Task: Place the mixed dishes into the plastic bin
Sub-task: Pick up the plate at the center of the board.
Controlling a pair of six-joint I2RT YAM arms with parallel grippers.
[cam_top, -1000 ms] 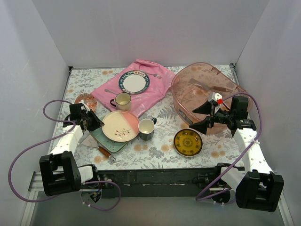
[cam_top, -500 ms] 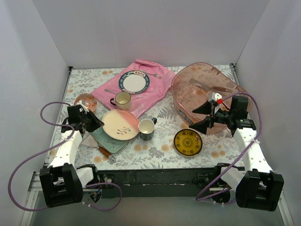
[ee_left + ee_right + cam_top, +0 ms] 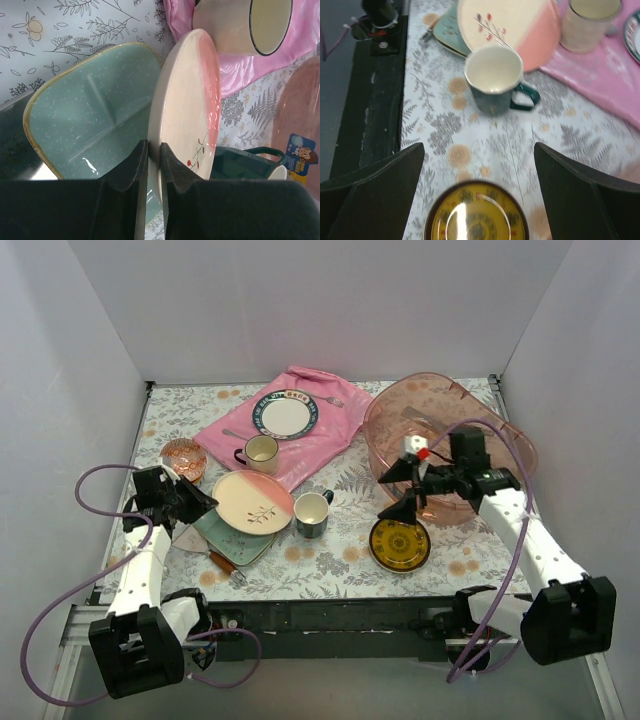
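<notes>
My left gripper (image 3: 203, 502) is shut on the near rim of the pink-and-cream plate (image 3: 256, 504), which is tilted up off the pale green tray (image 3: 228, 536); the wrist view shows the plate (image 3: 187, 110) on edge between my fingers, the tray (image 3: 85, 110) beside it. My right gripper (image 3: 398, 492) is open and empty, above the table between the dark mug (image 3: 311, 512) and the yellow dark-rimmed plate (image 3: 400, 543), in front of the pink plastic bin (image 3: 445, 445). The right wrist view shows the yellow plate (image 3: 476, 212) below and the mug (image 3: 495, 77) ahead.
A pink cloth (image 3: 290, 425) at the back carries a blue-rimmed plate (image 3: 284, 415) and a cream mug (image 3: 259, 453). A patterned bowl (image 3: 183, 454) sits at the left. A spatula with a wooden handle (image 3: 222, 563) lies by the tray. Utensils lie inside the bin.
My right gripper has swung left and forward, away from the bin towards the yellow plate. My left arm has drawn back slightly, lifting the pink-and-cream plate's edge.
</notes>
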